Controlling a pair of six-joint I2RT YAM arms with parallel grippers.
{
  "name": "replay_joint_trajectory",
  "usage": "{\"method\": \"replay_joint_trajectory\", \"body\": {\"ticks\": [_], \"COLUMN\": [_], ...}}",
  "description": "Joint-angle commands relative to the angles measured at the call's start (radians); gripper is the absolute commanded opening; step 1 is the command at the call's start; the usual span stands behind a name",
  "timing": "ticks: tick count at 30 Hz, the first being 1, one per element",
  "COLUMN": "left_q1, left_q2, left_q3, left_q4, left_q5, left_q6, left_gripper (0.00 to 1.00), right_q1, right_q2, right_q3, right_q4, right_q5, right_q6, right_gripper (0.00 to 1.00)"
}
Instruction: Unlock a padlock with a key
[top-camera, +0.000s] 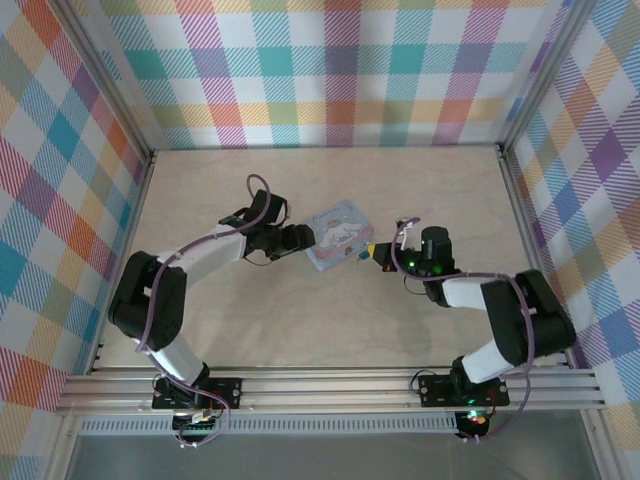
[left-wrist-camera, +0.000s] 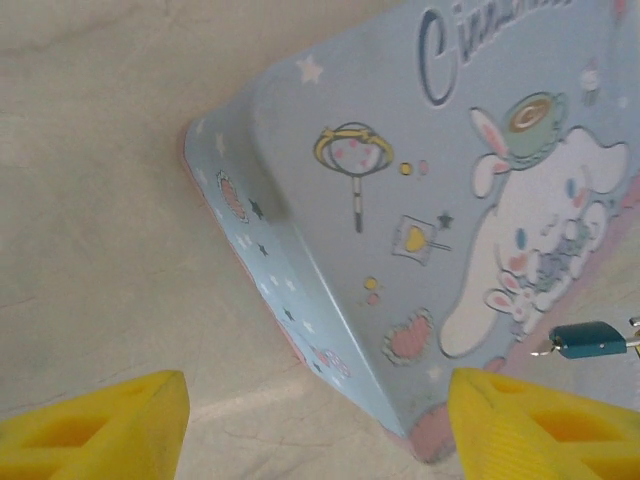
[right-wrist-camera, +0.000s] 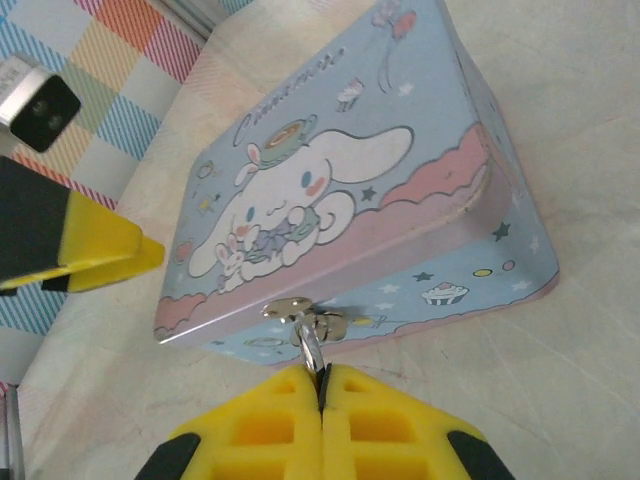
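Observation:
The padlock (left-wrist-camera: 588, 340), tiny with a dark blue body, hangs near the latch on the right side of the pale blue cartoon tin (top-camera: 338, 228). Its silvery shackle (right-wrist-camera: 312, 348) is held in the seam of my right gripper (right-wrist-camera: 322, 372). That gripper is shut on the shackle, of which only a silvery bit (left-wrist-camera: 632, 322) shows at the padlock's outer end. My left gripper (left-wrist-camera: 318, 420) is open, its yellow fingers standing either side of the tin's near corner (left-wrist-camera: 420, 440) without touching it. From above, the left gripper (top-camera: 303, 238) is at the tin's left end and the right gripper (top-camera: 372, 252) at its right.
The tin (right-wrist-camera: 330, 180) lies flat on the pale wooden table (top-camera: 330, 340), roughly mid-table. Checked cloth walls (top-camera: 330, 70) and metal frame posts enclose the table on three sides. The left gripper's yellow finger (right-wrist-camera: 100, 250) shows beyond the tin in the right wrist view.

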Motion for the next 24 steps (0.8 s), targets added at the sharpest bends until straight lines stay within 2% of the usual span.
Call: {"method": "replay_joint_trajectory", "body": {"ticks": [1, 9, 13, 18, 24], "left_q1": [0.012, 0.012, 0.012, 0.014, 0.014], "left_q2": [-0.094, -0.3, -0.385, -0.462, -0.549], "left_q3": [-0.023, -0.125, -0.165, -0.204, -0.258], "left_q4": [-0.014, 0.059, 0.065, 0.076, 0.106], "left_q5": [-0.057, -0.254, -0.35, -0.451, -0.548], "left_q6": [0.017, 0.035, 0.051, 0.06, 0.05], "left_gripper": [0.71, 0.82, 0.86, 0.87, 0.9], "right_q1": [-0.004, 0.006, 0.039, 0.073, 0.12], "right_q2": [-0.102, -0.292, -0.361, -0.441, -0.484], "right_q3": [0.041, 0.137, 0.155, 0.105, 0.037], "right_q4": [-0.234, -0.659, -0.861, -0.972, -1.014], "right_q5": [0.005, -0.01, 0.032, 0.054, 0.059], "right_q6": [-0.069, -0.069, -0.065, -0.007, 0.087], "right_gripper": [0.0, 0.0, 0.0, 0.0, 0.0]}}
